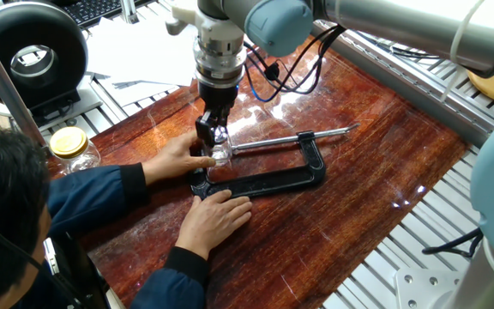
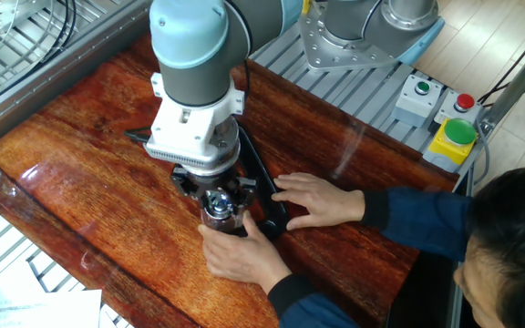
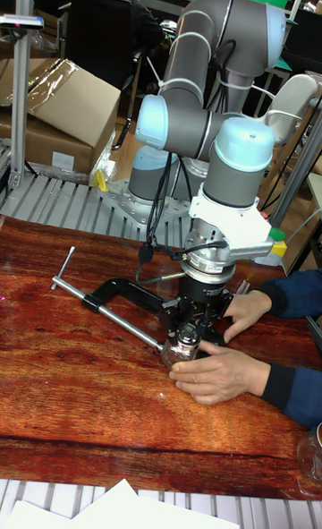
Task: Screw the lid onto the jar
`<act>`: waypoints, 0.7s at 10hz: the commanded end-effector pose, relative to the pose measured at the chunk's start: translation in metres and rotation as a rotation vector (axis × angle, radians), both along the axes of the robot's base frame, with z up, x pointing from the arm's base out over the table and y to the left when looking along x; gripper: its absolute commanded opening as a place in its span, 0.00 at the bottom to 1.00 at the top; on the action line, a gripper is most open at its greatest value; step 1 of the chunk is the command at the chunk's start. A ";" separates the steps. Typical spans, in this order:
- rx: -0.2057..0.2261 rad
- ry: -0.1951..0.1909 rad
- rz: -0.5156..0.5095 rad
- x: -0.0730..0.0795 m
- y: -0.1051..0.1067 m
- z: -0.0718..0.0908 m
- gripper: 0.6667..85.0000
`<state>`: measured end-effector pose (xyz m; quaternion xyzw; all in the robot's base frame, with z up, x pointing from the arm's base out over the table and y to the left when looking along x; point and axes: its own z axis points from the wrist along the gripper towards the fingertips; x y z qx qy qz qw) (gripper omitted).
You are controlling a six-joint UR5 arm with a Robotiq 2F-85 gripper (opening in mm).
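The small clear jar (image 1: 221,157) (image 2: 219,217) (image 3: 183,351) stands on the wooden table at the head of a black C-clamp (image 1: 273,180). A person's hand (image 1: 177,156) steadies the jar from the side. My gripper (image 1: 214,142) (image 2: 220,198) (image 3: 187,333) comes straight down onto the jar's mouth. Its fingers are partly open around the transparent lid (image 1: 219,146), which sits on the jar's neck. From above, in the other fixed view, the lid shows between my fingers.
The person's second hand (image 1: 219,215) (image 2: 322,200) presses on the clamp bar. A glass jar with a yellow lid (image 1: 69,144) stands at the table's left edge. A button box (image 2: 452,137) sits beyond the far edge. Cardboard boxes (image 3: 63,113) stand behind the table.
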<state>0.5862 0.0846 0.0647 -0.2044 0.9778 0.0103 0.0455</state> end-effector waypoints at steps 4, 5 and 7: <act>0.048 -0.036 -0.014 0.011 0.018 -0.003 0.94; 0.058 -0.035 -0.016 0.010 0.021 -0.002 0.96; 0.071 -0.015 -0.025 0.006 0.026 0.001 0.98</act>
